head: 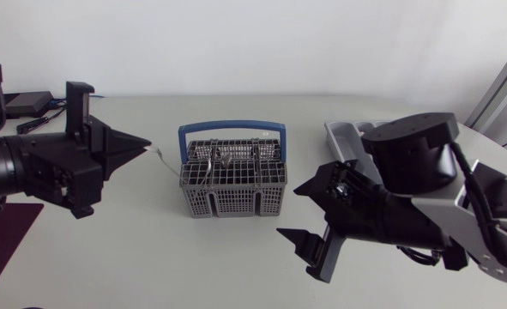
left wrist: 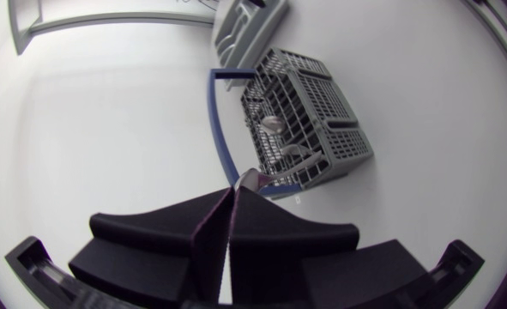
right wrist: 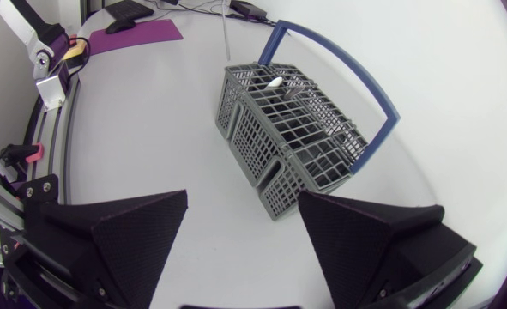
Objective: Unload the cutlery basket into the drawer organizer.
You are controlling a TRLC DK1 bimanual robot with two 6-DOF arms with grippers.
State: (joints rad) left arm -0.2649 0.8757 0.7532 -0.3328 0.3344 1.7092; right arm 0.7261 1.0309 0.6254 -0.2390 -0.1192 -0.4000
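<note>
Two arms come in from the sides, with the work set between them. At the left, the left end effector (head: 140, 146) hangs level above the counter (head: 150, 257). Its wedge fingers are pressed together into one point aimed at the near wall of the cutlery basket (head: 232, 184). A slim pale piece (head: 160, 155) runs from that tip to the basket, but whether it is pinched or merely lies there I cannot tell. In the middle the grey basket stands upright with its blue handle (head: 232, 127) raised. A few metal pieces (head: 214, 159) stand in its compartments, which probably leaves them open to a grasp from above. To the right, the right end effector (head: 289, 210) is held low beside the basket, fingers spread wide and facing it. That posture looks suited to approaching or steadying the basket rather than carrying anything. Behind that arm the grey drawer organizer (head: 347, 130) lies on the counter, near the basket and partly hidden. It seems placed so that each transfer is short, and no cutlery can be made out in the part that shows.
</note>
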